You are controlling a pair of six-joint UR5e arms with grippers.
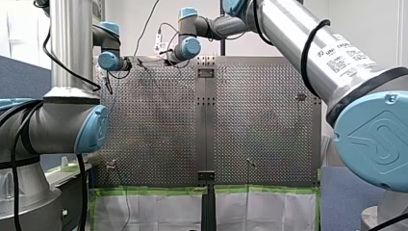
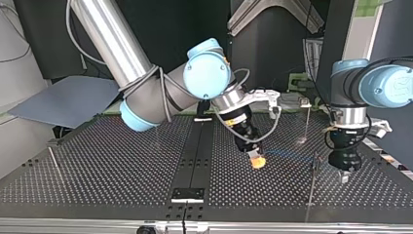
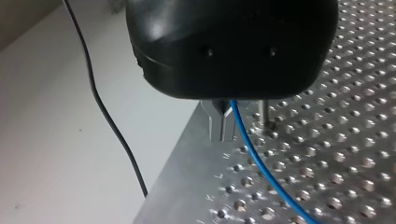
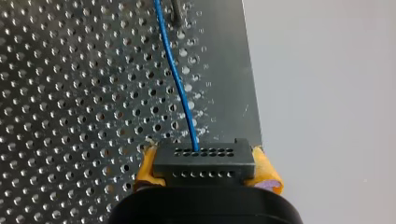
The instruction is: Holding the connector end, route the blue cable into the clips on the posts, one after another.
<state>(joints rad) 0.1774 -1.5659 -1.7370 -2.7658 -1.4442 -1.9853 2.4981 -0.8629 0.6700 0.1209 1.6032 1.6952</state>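
My right gripper [image 4: 205, 171] is clamped shut on the connector [image 4: 204, 157]. The yellow pads [image 4: 267, 171] press its two short sides, and the black block sits square between them, low over the perforated table [image 4: 70, 93] near its edge. Out of the connector's front face comes the blue cable [image 4: 180, 93], one thin strand, bowing gently across the holes towards a dark post [image 4: 176, 10] ahead.

In the top view that gripper [image 2: 255, 158] hangs tilted just above the plate at mid-table. My left gripper [image 2: 344, 173] is well apart at that view's right, pointing straight down near a thin post [image 2: 312, 185].

Over on the left wrist camera, the cable [image 3: 261, 168] runs out from under my left gripper [image 3: 222, 125] and slants away over the table, with a post [image 3: 265, 114] just beside it. Whether that gripper is pinching the strand or merely standing next to it, I cannot tell.

Now the feel of it, as I judge. The cable is very light and slim, soft enough to bend yet springy enough to hold that smooth bow rather than flop. It will likely want to spring out of the clips unless kept lightly taut. The connector is the rigid part and the right place to grip, on its flat sides as now. The weak spot is where the strand enters the block, so I'd pull gently along the cable, never sideways.
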